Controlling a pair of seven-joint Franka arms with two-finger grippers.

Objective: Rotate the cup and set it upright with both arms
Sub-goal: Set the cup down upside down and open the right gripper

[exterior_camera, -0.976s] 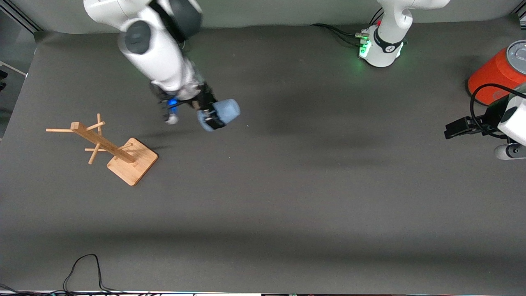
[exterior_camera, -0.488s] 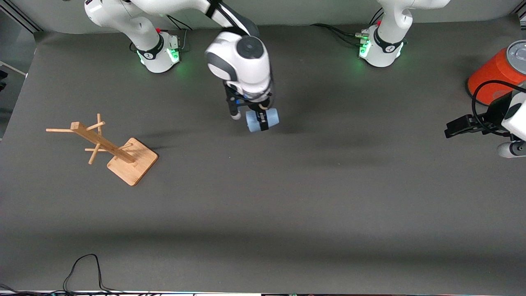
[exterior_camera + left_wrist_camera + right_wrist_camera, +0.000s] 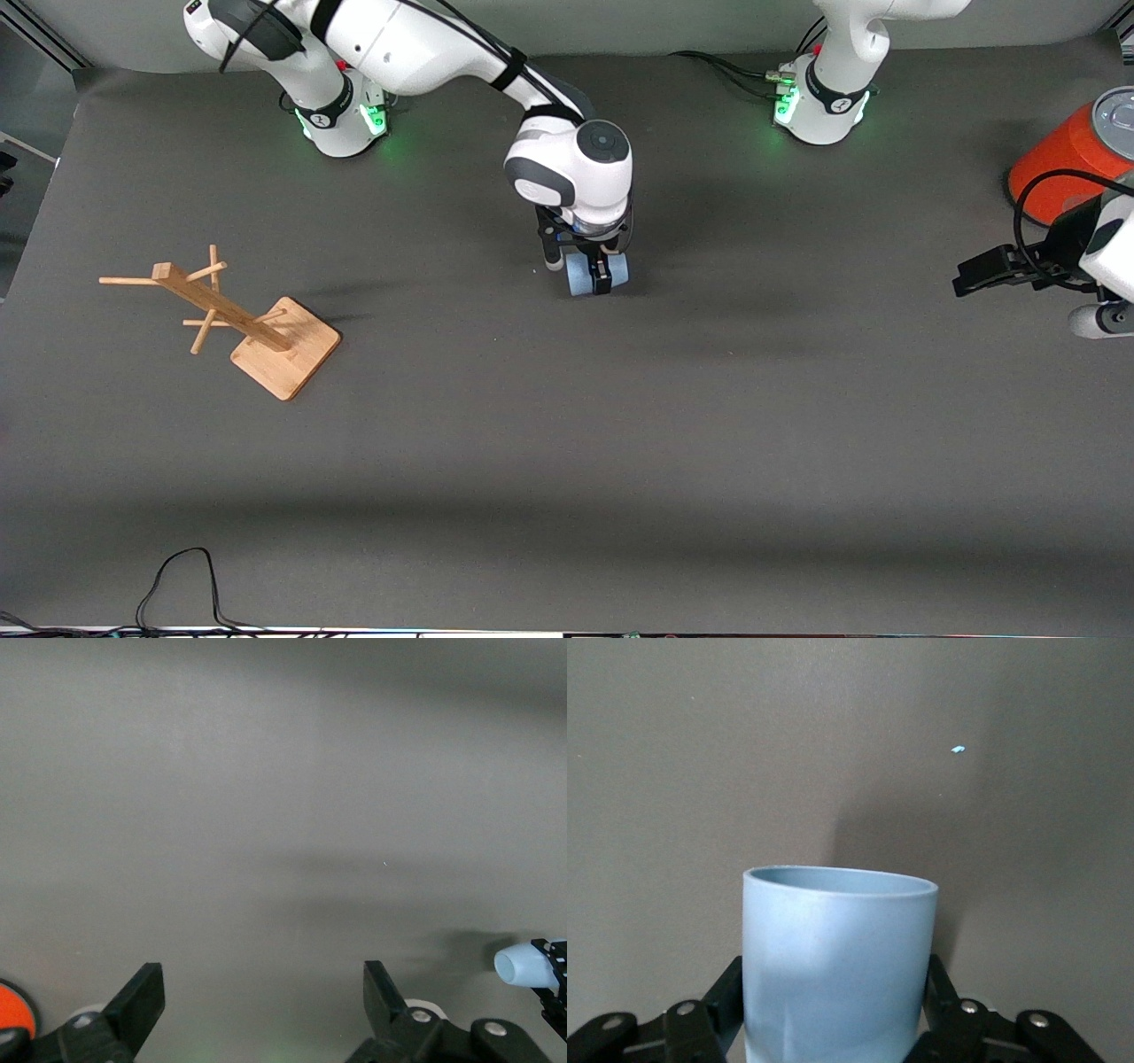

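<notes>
Right gripper (image 3: 595, 276) clamps small light-blue matte cup (image 3: 595, 274) sideways over mid-table | left gripper (image 3: 983, 273) waits wide open near orange can (image 3: 1067, 155) | step: carry; next likely handover.

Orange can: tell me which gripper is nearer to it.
Left. The left gripper hangs open right beside the orange can; the right gripper is over mid-table, shut on the cup.

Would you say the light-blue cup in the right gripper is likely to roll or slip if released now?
Probably it would roll: the cup lies sideways in the right gripper, with round walls. Its matte surface looks grippy, so slipping seems unlikely.
</notes>
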